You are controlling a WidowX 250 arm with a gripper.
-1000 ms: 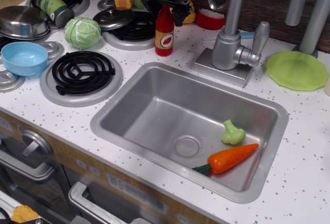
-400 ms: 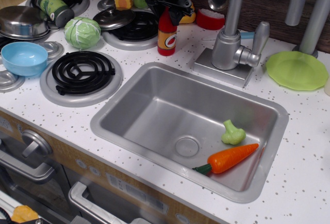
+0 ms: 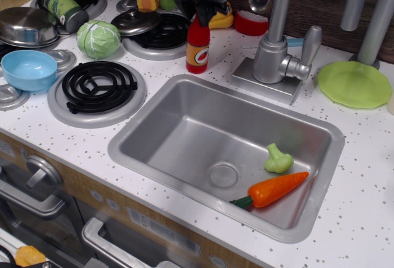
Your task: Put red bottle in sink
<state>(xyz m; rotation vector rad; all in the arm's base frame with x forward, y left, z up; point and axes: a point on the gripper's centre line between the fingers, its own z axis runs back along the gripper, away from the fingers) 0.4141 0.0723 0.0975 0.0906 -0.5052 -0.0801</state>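
the gripper (image 3: 200, 10) is closing down over the cap of the red bottle (image 3: 197, 45), and it is sitting lower and more squarely on the neck than it was a second ago, when it was hanging behind and a little to the right of the cap. the bottle is leaning slightly now, its base having slid a touch toward the sink (image 3: 184, 126), where before it was standing straight on the white tabletop (image 3: 92, 138). it is still resting on the tabletop just beside the sink's back left corner, next to the rear burner (image 3: 157, 39), so it is not lifted yet. the dark fingers are hiding the cap, so i cannot tell for sure whether they are clamped on it or only around it. my reading is that the grasp is just being made, and the lean suggests contact. the carrot (image 3: 274, 189) and the green floret (image 3: 278, 159) are lying in the sink's right end, leaving the left part free for the drop.
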